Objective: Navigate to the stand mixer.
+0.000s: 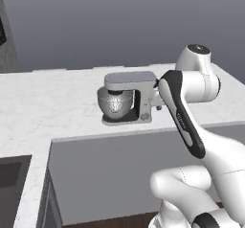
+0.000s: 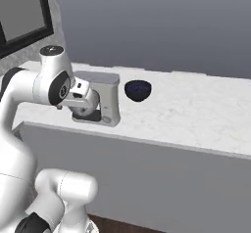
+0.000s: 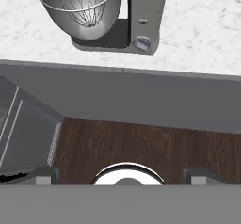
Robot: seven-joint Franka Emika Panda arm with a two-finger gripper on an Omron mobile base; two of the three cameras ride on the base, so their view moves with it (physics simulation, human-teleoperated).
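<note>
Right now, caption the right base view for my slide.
Robot arm before a marble counter, stand mixer and dark bowl behind it.

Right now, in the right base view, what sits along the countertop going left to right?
Stand mixer → dark blue bowl → bare stretch of white marble countertop.

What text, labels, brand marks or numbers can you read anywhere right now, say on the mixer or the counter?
None: no readable text, number or sign in any view.
stand mixer: its head and column are plain grey; the round knob and the small mark above it carry nothing legible.
dark blue bowl: no marking.
white marble counter: veining only, no lettering.
</note>
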